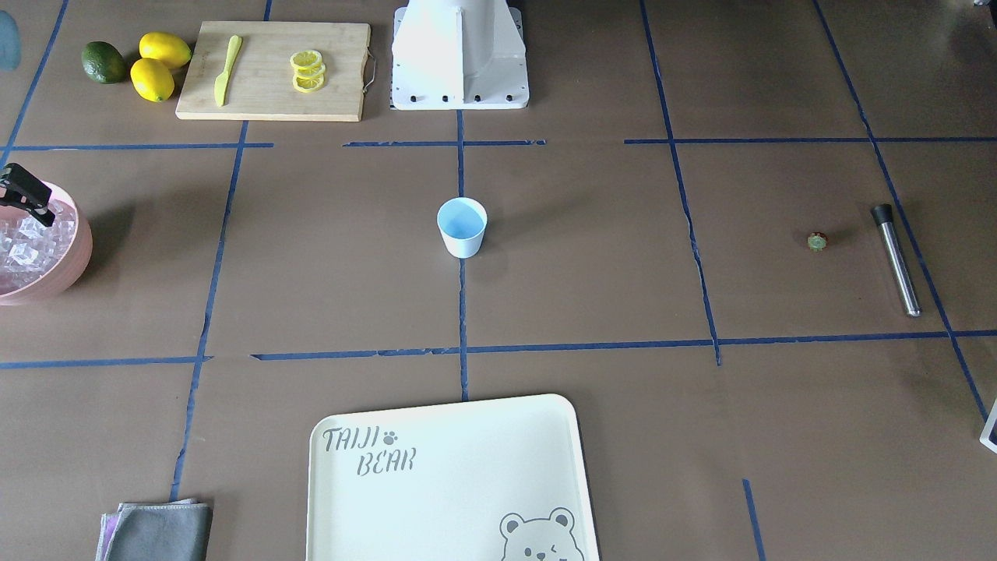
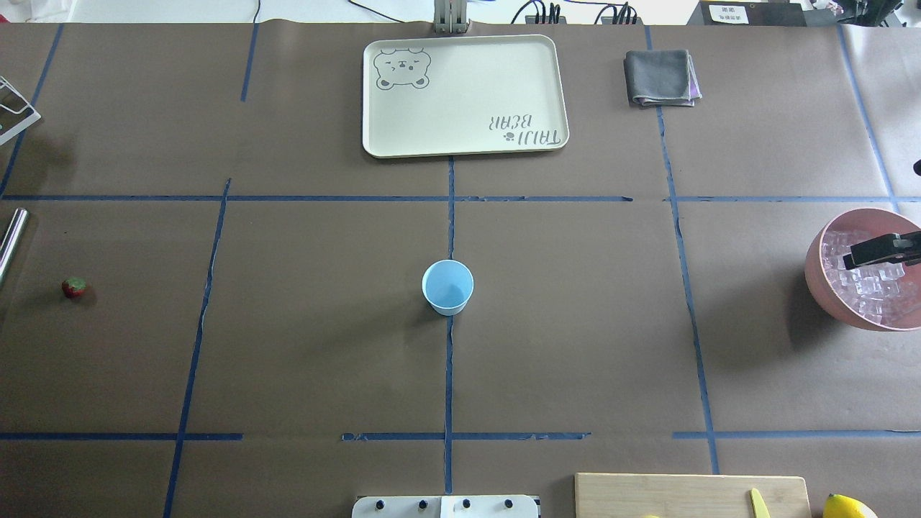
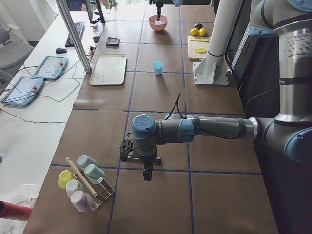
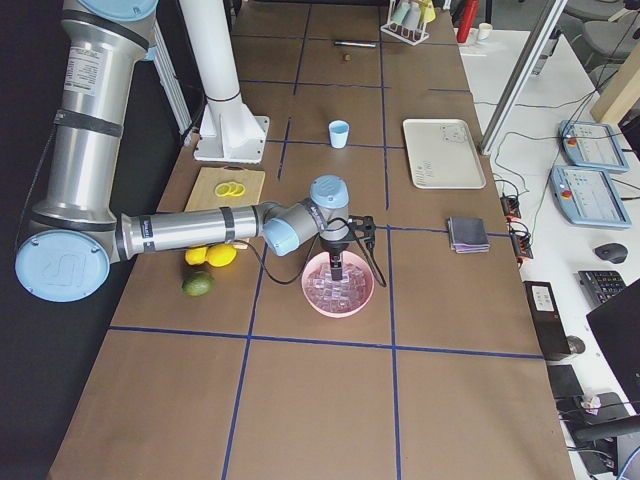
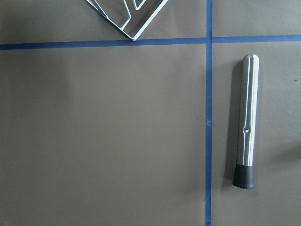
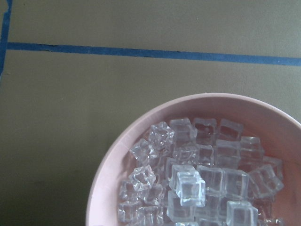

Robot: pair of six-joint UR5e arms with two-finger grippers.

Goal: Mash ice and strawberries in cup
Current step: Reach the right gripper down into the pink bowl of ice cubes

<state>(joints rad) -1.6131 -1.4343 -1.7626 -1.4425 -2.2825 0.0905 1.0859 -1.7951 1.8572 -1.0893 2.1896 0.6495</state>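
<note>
The light-blue cup [image 1: 462,227] stands upright and empty at the table's middle, also in the overhead view [image 2: 447,288]. The strawberry [image 1: 817,241] lies far off on the robot's left side [image 2: 73,288], next to a steel muddler [image 1: 896,259] that the left wrist view shows from above [image 5: 247,122]. Ice cubes [image 6: 202,174] fill a pink bowl [image 2: 817,266] on the robot's right. My right gripper [image 2: 849,262] hangs over the ice, fingers apart, nothing seen in it. My left gripper [image 3: 146,176] hovers above the table near the muddler; I cannot tell if it is open.
A cream tray [image 2: 460,137] and a grey cloth [image 2: 658,78] lie on the far side. A cutting board [image 1: 265,101] with lemon slices [image 1: 308,72] and a yellow knife [image 1: 227,70], plus lemons [image 1: 160,66] and a lime [image 1: 103,62], sit beside the robot base [image 1: 459,62]. A cup rack [image 3: 85,185] stands at the left end.
</note>
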